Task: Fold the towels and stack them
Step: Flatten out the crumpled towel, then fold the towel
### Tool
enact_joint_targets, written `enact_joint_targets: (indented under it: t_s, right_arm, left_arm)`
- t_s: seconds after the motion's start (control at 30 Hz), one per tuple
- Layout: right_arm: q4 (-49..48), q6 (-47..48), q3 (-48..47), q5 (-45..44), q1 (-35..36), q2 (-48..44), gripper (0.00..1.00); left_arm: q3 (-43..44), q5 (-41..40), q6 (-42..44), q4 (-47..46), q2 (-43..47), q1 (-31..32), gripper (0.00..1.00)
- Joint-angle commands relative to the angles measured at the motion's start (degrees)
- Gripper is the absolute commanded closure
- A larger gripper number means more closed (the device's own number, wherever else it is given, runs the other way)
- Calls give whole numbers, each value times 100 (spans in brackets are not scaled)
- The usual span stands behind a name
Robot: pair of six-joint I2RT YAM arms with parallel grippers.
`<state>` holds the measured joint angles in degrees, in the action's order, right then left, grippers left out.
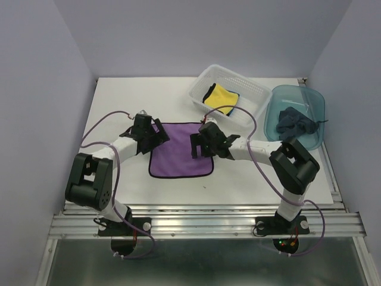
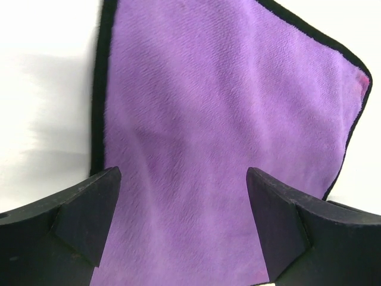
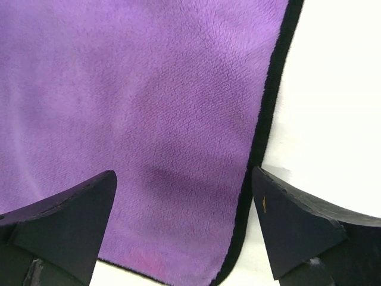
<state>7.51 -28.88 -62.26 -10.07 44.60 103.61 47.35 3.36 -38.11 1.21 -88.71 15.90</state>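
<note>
Left gripper (image 2: 184, 185) and right gripper (image 3: 184, 185), both spread wide, hover over the far corners of the purple towel (image 1: 180, 159), flat on the table (image 1: 119, 107); from above they hide those corners. Yellow towel (image 1: 221, 95) partly hidden in basket (image 1: 250, 89); dark towel (image 1: 296, 122) crumpled in bin (image 1: 315, 98)

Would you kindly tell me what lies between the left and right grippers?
The purple towel, spread flat; its far edge runs from the left gripper to the right gripper. The top external view shows this; both wrist views show purple cloth below.
</note>
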Motion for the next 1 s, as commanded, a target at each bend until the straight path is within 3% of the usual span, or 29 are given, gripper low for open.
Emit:
enact_joint_targets:
  t_s: [0.0,0.23,0.4,0.57,0.7,0.97]
  right_arm:
    - [-83,120,37,-294,-13,-771,0]
    - [-100,-266,442,-611,-13,-1492,0]
    - [-451,-346,662,-234,-21,-1625,0]
    - [-426,-355,724,-267,-21,-1599,0]
    - [-320,-311,715,-514,-21,-1607,0]
    - [-311,-346,777,-733,-13,-1607,0]
  left_arm:
    - [-331,-580,-178,642,959,-34,1]
    - [-1394,-1127,-987,1881,2418,-34,1]
    - [-1755,-802,-1137,1944,2534,44,3]
    - [-1721,-837,-1216,1988,2236,176,23]
    - [-1607,-898,-1252,2023,2033,273,28]
    - [-1352,-1240,-1401,2357,1734,431,51]
